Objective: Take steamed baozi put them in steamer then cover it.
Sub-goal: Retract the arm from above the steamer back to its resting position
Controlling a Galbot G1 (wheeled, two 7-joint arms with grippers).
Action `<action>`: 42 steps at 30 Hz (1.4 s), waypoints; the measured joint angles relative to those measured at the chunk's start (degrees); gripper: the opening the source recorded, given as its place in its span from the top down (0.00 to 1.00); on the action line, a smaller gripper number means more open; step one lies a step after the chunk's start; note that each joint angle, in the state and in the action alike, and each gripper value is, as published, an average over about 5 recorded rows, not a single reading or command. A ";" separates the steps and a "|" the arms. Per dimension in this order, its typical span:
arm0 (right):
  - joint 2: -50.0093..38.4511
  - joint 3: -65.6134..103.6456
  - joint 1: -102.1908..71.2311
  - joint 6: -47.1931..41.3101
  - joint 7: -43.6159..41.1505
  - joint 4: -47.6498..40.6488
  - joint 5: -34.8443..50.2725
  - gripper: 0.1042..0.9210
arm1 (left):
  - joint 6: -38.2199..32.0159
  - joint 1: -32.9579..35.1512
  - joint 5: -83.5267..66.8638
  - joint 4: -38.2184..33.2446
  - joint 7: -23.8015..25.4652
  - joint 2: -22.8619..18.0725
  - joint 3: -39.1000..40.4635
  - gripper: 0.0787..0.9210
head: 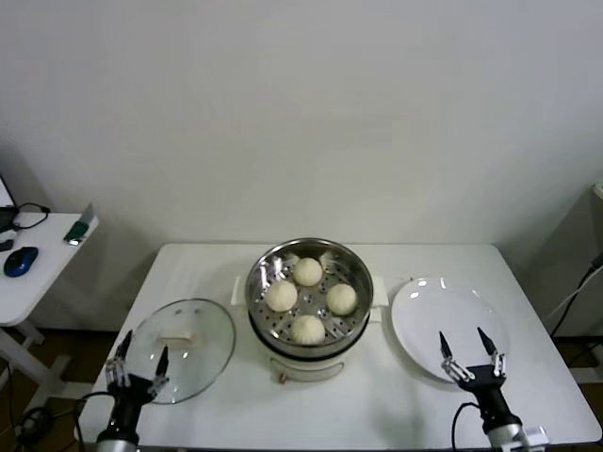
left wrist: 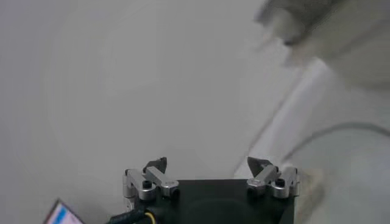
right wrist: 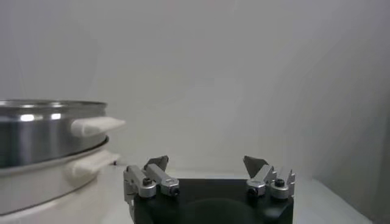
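Cover lies apparently just beyond open, empty left end effector.

Four cream-white steamed baozi, pleated on top, lie in the steamer, a shiny silver steel basket whose bottom is dotted all over with small round holes. It sits on a cream-white pot base with pale side handles. The cover is clear glass with a thin silver metal rim and a cream-white bar handle. The plate is plain glossy white. The worktop is plain white, and the wall behind is a flat off-white. On the white side desk lies a blue computer mouse. Both the left gripper and the right gripper are black-bodied with silver metal fittings and dark jaws.
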 measured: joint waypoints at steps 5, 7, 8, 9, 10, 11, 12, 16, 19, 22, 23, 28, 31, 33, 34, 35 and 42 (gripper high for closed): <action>1.42 -0.35 -1.06 1.54 -0.03 -0.79 -0.92 0.12 | 3.17 -1.12 11.82 2.53 -2.48 -0.08 0.56 0.12; 1.72 -0.37 -1.34 2.04 0.04 -1.11 -1.11 0.12 | 4.24 -1.74 15.69 3.57 -3.29 -0.10 0.64 0.12; 1.86 -0.37 -1.47 2.29 0.09 -1.27 -1.20 0.12 | 4.69 -2.08 17.37 4.08 -3.68 -0.09 0.67 0.12; 1.99 -0.37 -1.58 2.52 0.14 -1.44 -1.28 0.12 | 5.12 -2.47 18.89 4.61 -4.06 -0.08 0.69 0.12; 2.12 -0.37 -1.69 2.72 0.20 -1.61 -1.36 0.12 | 5.52 -2.89 20.25 5.16 -4.42 -0.06 0.71 0.12; 2.25 -0.37 -1.80 2.91 0.25 -1.78 -1.44 0.12 | 5.89 -3.33 21.43 5.71 -4.72 -0.03 0.76 0.12; 2.37 -0.37 -1.91 3.09 0.31 -1.96 -1.52 0.12 | 6.23 -3.79 22.49 6.27 -5.00 0.00 0.83 0.12; 2.86 -0.41 -2.34 3.63 0.54 -2.47 -1.82 0.12 | 7.43 -5.68 25.88 8.43 -5.71 0.07 1.36 0.12; 3.21 -0.41 -2.65 3.93 0.64 -2.56 -2.03 0.12 | 8.14 -7.02 27.80 9.93 -6.03 0.06 1.76 0.12; 3.58 -0.39 -2.96 4.21 0.69 -2.57 -2.26 0.12 | 8.72 -8.29 29.14 11.29 -6.25 0.04 2.02 0.12; 3.72 -0.39 -3.09 4.31 0.69 -2.57 -2.35 0.12 | 8.90 -8.72 29.45 11.71 -6.28 0.04 2.07 0.12; 4.34 -0.39 -3.73 4.91 0.69 -2.60 -2.82 0.12 | 9.66 -10.79 30.53 13.68 -6.10 0.04 2.28 0.12; 4.68 -0.40 -4.12 5.28 0.69 -2.63 -3.04 0.12 | 10.07 -12.13 30.85 14.70 -5.73 0.06 2.49 0.12; 4.88 -0.37 -4.35 5.52 0.70 -2.67 -3.15 0.12 | 10.31 -13.01 30.92 15.36 -5.41 0.12 2.69 0.12; 4.96 -0.34 -4.46 5.65 0.72 -2.68 -3.19 0.12 | 10.40 -13.43 30.93 15.68 -5.25 0.15 2.80 0.12; 5.03 -0.29 -4.58 5.78 0.76 -2.69 -3.22 0.12 | 10.47 -13.84 30.92 16.01 -5.08 0.19 2.92 0.12; 5.48 0.15 -5.21 6.48 0.87 -2.57 -3.38 0.12 | 10.97 -16.22 30.40 17.95 -3.97 0.54 3.78 0.12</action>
